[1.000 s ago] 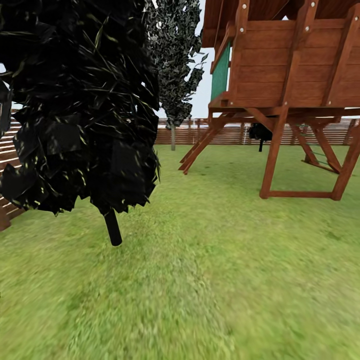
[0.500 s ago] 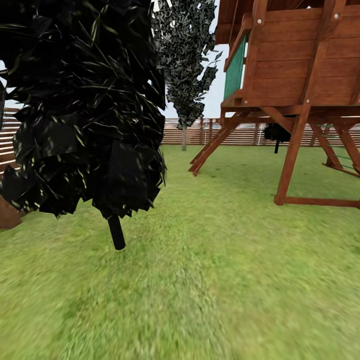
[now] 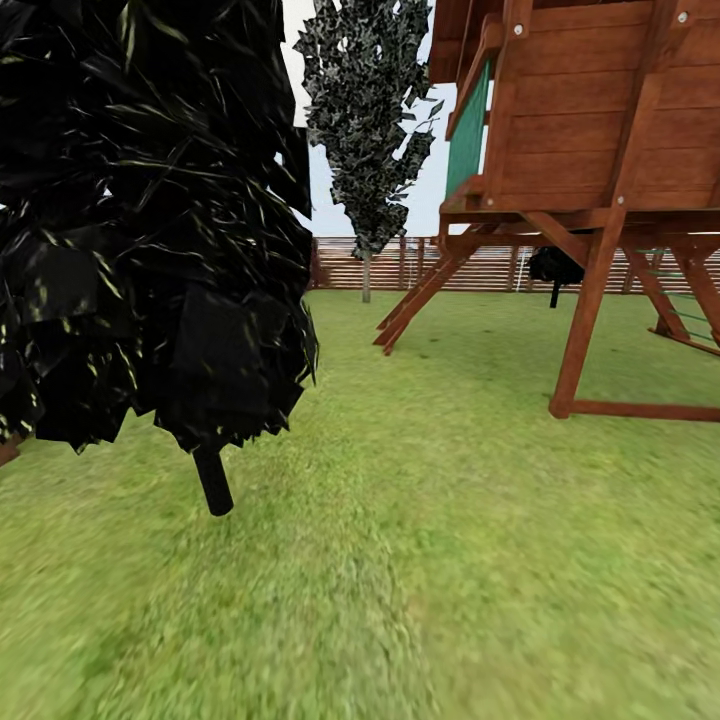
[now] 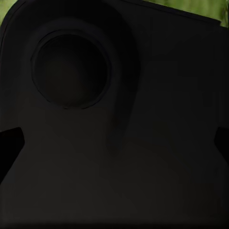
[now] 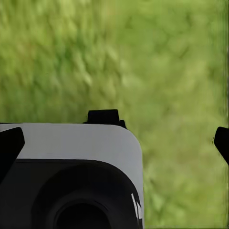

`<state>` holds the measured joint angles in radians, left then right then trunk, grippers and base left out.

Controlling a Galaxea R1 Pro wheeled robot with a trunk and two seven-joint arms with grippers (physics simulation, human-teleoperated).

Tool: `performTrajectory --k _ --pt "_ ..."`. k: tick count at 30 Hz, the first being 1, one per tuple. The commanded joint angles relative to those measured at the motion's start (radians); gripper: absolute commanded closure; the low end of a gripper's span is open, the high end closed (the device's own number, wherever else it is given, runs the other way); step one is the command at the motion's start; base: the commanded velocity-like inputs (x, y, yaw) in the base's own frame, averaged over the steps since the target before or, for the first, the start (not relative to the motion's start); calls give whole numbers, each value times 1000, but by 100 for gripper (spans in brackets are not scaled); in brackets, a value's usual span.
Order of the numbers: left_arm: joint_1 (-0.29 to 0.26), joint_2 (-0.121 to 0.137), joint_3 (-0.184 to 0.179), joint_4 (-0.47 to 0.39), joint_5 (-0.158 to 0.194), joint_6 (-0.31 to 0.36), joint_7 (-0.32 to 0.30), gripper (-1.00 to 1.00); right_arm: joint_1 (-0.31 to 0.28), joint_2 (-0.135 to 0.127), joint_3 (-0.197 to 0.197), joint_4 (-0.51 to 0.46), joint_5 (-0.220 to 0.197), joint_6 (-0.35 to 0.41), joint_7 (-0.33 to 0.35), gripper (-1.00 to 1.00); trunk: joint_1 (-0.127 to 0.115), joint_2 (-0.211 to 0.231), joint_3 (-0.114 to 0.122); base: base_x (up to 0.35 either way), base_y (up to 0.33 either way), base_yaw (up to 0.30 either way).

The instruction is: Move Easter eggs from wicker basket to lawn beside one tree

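The Easter eggs and the wicker basket are out of view. The lawn (image 3: 420, 560) of mottled green grass spreads across the head view. A tree (image 3: 366, 120) with a thin pale trunk (image 3: 365, 278) and a dark green spotted crown stands far back by the slatted garden fence (image 3: 345, 268). In the right wrist view my right gripper (image 5: 114, 142) is open over grass, its dark fingertips (image 5: 9, 145) at the picture's edges with nothing between them. My left gripper (image 4: 114, 140) is open too, in front of a dark part of the robot's body.
An all-black columnar tree (image 3: 150, 220) looms close at the left, its black trunk (image 3: 212, 482) in the grass. A tall red-brown wooden play structure (image 3: 590, 150) stands on posts (image 3: 580, 340) at the right. A small black tree (image 3: 555, 266) stands behind it.
The camera has moved: the whole view slid so the play structure sits further right, and the black tree now looms larger and nearer at the left.
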<state>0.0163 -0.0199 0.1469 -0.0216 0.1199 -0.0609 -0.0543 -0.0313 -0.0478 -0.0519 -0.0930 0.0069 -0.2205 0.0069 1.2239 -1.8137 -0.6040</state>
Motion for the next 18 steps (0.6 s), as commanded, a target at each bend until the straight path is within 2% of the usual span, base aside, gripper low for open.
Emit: performTrajectory --k 1,18 --pt "1 0 3 -1 10 0 -5 -100 -1 0 -5 1 1 -3 1 -100 0 0 -1 277 -185 0" --pt "1 0 3 -1 10 -1 -5 -100 -1 0 -5 1 1 -3 1 -100 0 0 -1 264 -197 0"
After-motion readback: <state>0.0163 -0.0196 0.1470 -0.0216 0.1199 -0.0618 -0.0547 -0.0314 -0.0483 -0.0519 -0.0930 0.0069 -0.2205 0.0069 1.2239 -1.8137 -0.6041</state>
